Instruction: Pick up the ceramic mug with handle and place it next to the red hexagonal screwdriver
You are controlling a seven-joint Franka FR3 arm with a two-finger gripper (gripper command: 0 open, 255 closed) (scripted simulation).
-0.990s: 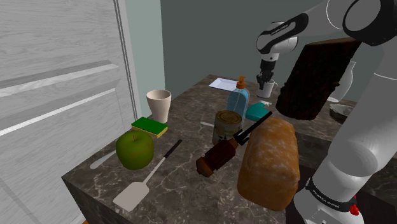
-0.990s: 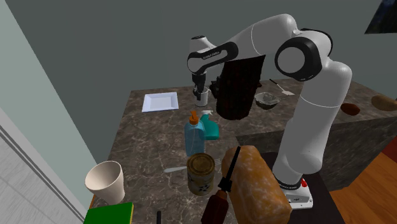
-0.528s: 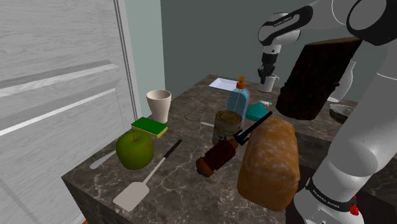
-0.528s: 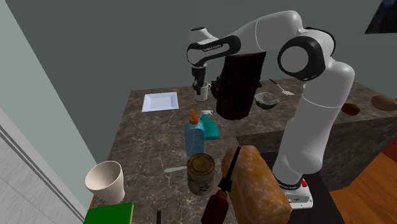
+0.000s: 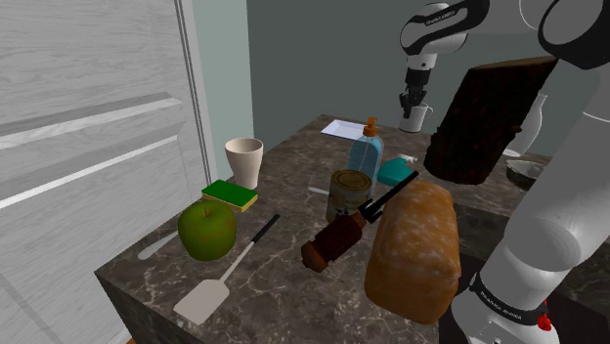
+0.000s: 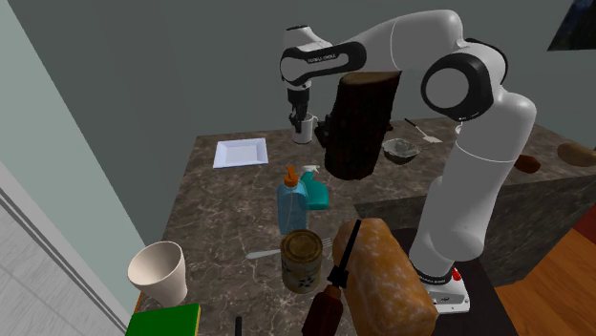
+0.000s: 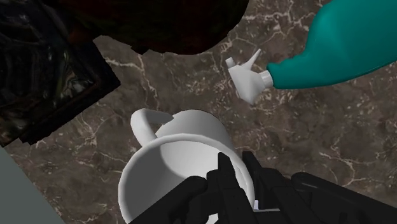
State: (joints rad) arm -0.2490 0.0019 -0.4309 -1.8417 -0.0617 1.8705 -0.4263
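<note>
Wrist view: white mug [image 7: 181,153] in the claw [image 7: 236,172], rim pinched between both fingers, handle opposite.

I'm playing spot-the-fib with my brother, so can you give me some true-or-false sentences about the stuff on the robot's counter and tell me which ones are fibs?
1. The black gripper is shut on the rim of the white mug with a handle. True.
2. The white mug is full of juice. False: its inside shows plain white, with nothing in it.
3. The round green apple sits beside the green and yellow sponge. True.
4. The teal spray bottle stands upright. False: it lies on its side on the dark marble counter.
5. The dark red-handled screwdriver lies beside the brown loaf of bread. True.
</note>
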